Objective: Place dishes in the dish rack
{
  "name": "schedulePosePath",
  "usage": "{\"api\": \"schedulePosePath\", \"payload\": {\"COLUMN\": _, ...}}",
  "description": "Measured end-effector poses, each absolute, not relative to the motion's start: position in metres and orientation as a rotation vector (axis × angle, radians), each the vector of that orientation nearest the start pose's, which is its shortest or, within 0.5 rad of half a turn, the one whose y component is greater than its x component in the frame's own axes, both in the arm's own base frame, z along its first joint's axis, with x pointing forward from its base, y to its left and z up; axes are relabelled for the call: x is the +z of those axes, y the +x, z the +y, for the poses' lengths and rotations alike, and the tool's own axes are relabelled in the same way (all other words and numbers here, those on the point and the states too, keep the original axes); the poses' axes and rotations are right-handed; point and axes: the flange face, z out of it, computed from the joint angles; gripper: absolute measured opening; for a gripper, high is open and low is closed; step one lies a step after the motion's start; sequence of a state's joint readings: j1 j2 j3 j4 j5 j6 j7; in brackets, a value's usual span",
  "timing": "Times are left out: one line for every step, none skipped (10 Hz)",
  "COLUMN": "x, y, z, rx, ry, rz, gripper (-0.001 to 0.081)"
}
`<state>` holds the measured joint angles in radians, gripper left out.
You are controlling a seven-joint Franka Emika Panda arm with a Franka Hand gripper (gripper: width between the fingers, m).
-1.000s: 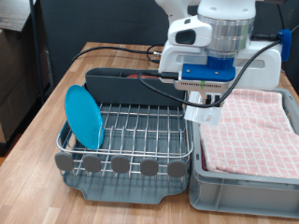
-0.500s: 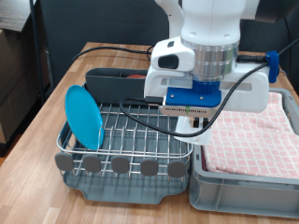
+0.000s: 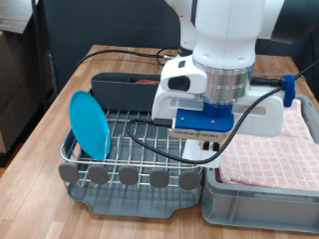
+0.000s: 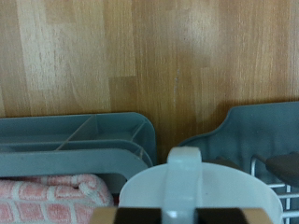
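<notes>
My gripper (image 3: pixel 207 146) hangs low over the right end of the dish rack (image 3: pixel 135 149) in the exterior view. In the wrist view the handle shows in front of the rim of the white cup (image 4: pixel 140 191), which the gripper (image 4: pixel 184 203) is shut on. The arm hides most of the cup in the exterior view. The sky-blue plate (image 3: pixel 90 124) stands upright in the rack's left slots. A small red-brown bit (image 3: pixel 147 82) shows at the top of the caddy wall (image 3: pixel 125 92); I cannot tell whether it is the spoon.
The grey bin with the checked pinkish cloth (image 3: pixel 274 149) stands against the rack on the exterior view's right, and shows in the wrist view (image 4: pixel 56 187). Black cables (image 3: pixel 120 55) run over the wooden table (image 3: pixel 60 95) and the rack. The rack's base (image 4: pixel 257 131) shows in the wrist view.
The arm has moved toward the exterior view's left and lower, from above the bin's edge to above the rack's right end, with the cup in the gripper.
</notes>
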<state>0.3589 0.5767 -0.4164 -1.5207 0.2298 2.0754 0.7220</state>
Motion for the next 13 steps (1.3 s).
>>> {"api": "schedulePosePath", "payload": {"x": 0.347, "y": 0.704, "z": 0.017, "rx": -0.062, "ry": -2.890, "rz": 1.260, "gripper": 0.0069}}
{"api": "schedulePosePath", "payload": {"x": 0.345, "y": 0.707, "z": 0.016, "rx": -0.068, "ry": -2.896, "rz": 1.255, "gripper": 0.0069}}
{"api": "schedulePosePath", "payload": {"x": 0.343, "y": 0.711, "z": 0.014, "rx": -0.066, "ry": -2.903, "rz": 1.252, "gripper": 0.0069}}
{"api": "schedulePosePath", "payload": {"x": 0.340, "y": 0.714, "z": 0.010, "rx": -0.057, "ry": -2.911, "rz": 1.248, "gripper": 0.0069}}
{"api": "schedulePosePath", "payload": {"x": 0.338, "y": 0.717, "z": 0.007, "rx": -0.042, "ry": -2.919, "rz": 1.246, "gripper": 0.0069}}
{"api": "schedulePosePath", "payload": {"x": 0.335, "y": 0.720, "z": 0.004, "rx": -0.017, "ry": -2.924, "rz": 1.249, "gripper": 0.0069}}
{"api": "schedulePosePath", "payload": {"x": 0.333, "y": 0.722, "z": 0.002, "rx": 0.017, "ry": -2.924, "rz": 1.254, "gripper": 0.0069}}
{"api": "schedulePosePath", "payload": {"x": 0.331, "y": 0.724, "z": 0.001, "rx": 0.047, "ry": -2.920, "rz": 1.259, "gripper": 0.0069}}
{"api": "schedulePosePath", "payload": {"x": 0.329, "y": 0.726, "z": 0.000, "rx": 0.065, "ry": -2.913, "rz": 1.264, "gripper": 0.0069}}
{"api": "schedulePosePath", "payload": {"x": 0.326, "y": 0.727, "z": 0.000, "rx": 0.073, "ry": -2.906, "rz": 1.265, "gripper": 0.0069}}
{"api": "schedulePosePath", "payload": {"x": 0.322, "y": 0.728, "z": 0.000, "rx": 0.081, "ry": -2.899, "rz": 1.268, "gripper": 0.0069}}
{"api": "schedulePosePath", "payload": {"x": 0.319, "y": 0.728, "z": 0.000, "rx": 0.089, "ry": -2.895, "rz": 1.272, "gripper": 0.0069}}
{"api": "schedulePosePath", "payload": {"x": 0.317, "y": 0.728, "z": 0.001, "rx": 0.094, "ry": -2.893, "rz": 1.275, "gripper": 0.0069}}
